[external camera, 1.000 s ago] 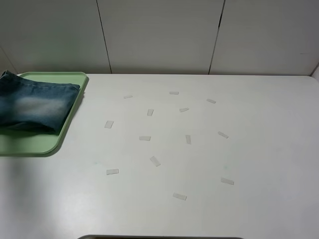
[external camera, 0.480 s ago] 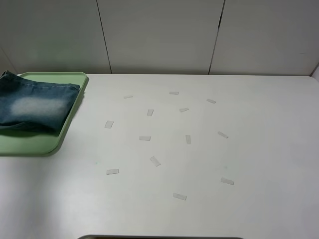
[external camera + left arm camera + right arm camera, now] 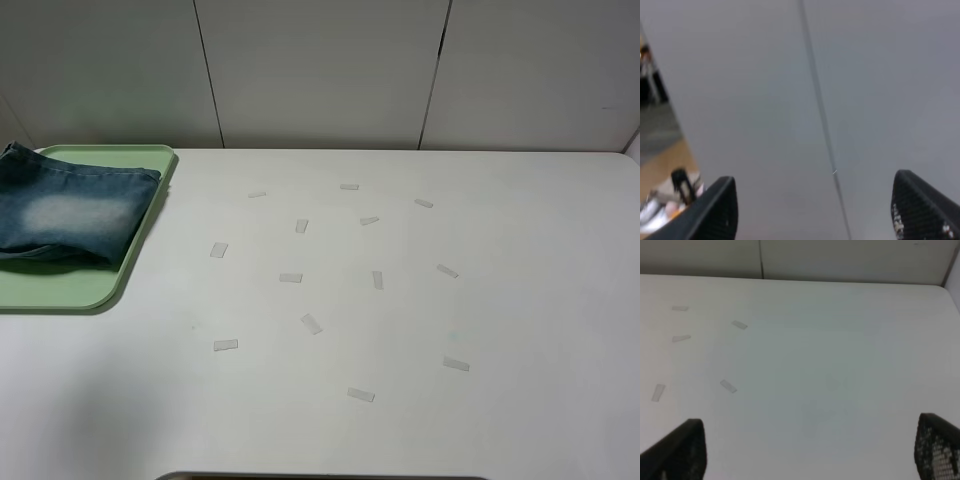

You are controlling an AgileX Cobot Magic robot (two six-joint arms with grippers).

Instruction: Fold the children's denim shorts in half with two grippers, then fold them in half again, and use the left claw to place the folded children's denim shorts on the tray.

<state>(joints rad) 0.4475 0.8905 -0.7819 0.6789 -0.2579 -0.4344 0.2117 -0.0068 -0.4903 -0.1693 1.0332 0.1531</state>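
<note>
The children's denim shorts [image 3: 70, 212] lie folded into a compact bundle on the pale green tray [image 3: 95, 290] at the table's far left, their left part cut off by the exterior view's edge. Neither arm shows in the exterior view. In the left wrist view my left gripper [image 3: 815, 212] is open, its two black fingertips [image 3: 720, 205] wide apart with nothing between them, facing a grey wall panel. The right wrist view shows my right gripper [image 3: 812, 452] open as well, above bare white table, with nothing held.
Several small pale tape strips [image 3: 311, 323] are scattered over the middle of the white table [image 3: 520, 300]. Grey wall panels [image 3: 320, 70] stand behind the table's far edge. A dark rim shows at the table's front edge [image 3: 320, 476].
A faint shadow over the table's front left part has shifted away from the tray's near edge, towards the front and right. The shorts and tray have stayed where they were.
</note>
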